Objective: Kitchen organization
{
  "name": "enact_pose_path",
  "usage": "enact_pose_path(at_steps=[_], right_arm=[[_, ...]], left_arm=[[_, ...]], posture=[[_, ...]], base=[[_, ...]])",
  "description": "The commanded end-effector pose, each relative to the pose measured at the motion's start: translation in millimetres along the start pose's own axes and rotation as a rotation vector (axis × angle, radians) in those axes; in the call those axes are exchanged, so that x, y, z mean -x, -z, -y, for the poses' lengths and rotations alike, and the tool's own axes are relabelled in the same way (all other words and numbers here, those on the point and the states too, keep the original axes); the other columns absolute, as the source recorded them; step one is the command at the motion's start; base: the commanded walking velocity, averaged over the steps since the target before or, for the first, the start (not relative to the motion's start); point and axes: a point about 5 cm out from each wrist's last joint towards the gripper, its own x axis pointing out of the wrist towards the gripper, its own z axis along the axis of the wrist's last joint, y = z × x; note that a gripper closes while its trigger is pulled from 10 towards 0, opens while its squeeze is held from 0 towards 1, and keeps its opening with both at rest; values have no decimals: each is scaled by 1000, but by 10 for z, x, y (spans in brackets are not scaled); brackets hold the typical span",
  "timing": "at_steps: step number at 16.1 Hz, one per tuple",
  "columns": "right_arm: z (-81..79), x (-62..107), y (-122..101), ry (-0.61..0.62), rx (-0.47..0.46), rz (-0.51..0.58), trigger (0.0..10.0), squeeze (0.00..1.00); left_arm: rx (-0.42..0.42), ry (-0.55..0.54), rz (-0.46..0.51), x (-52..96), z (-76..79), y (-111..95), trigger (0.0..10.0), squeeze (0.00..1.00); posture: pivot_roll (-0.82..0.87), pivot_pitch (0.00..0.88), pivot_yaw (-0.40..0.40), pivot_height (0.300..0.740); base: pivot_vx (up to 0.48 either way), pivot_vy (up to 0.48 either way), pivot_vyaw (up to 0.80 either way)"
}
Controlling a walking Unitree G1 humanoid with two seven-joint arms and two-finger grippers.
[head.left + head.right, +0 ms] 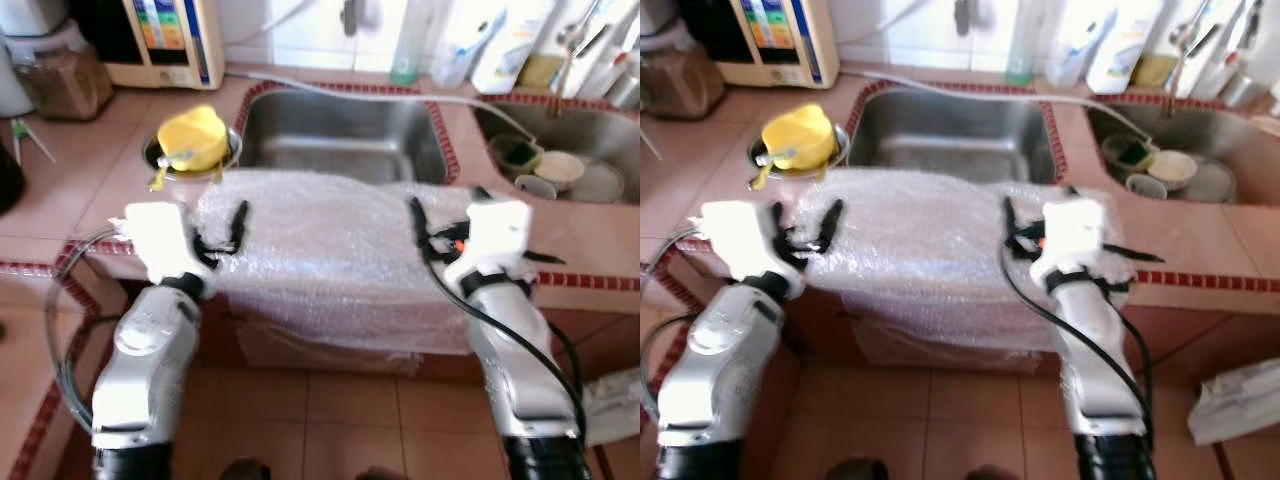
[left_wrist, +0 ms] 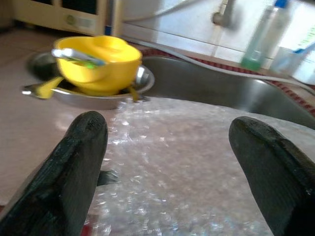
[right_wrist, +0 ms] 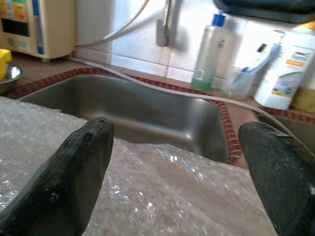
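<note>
- On the counter edge in front of the sink, seen from the left eye, a bubble wrap sheet lies spread, its front part hanging over the tiled edge. The left gripper stands at its left border, the right gripper at its right border.
- Right eye view: same layout. A yellow bowl sits in a steel dish just beside the wrap's far left corner; dishes fill the second basin, well apart.
- Left wrist view: both black fingers are spread wide with the wrap between and below them, nothing pinched. The bowl is near, just past the wrap's edge.
- Right wrist view: fingers likewise released and spread over the wrap, sink behind.
- Handling judgement: the sheet looks very light, soft and limp, with a slick plastic face; it will sag and fold rather than hold shape, and a shallow pinch may slip.
- Recommended hold: pinch each side border well in from the edge, both grippers together, lifting evenly.
- Risk: the left corner could drag against the dish and bowl.
</note>
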Motion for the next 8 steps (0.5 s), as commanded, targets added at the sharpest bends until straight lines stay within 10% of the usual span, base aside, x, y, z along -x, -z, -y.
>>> enact_pose_path(at_steps=[1,8], right_arm=[[75,20,-21,22,17,9,10000,0],[82,-28,-212,44,-2,69,10000,0]], left_arm=[[3,7,-7,-3,57,19,10000,0],[-40,-31,-10,-13,-7,-47,10000,0]], posture=[[-9,143,-37,740],[1,152,-33,740]], base=[[0,-472,0],[0,0,0]])
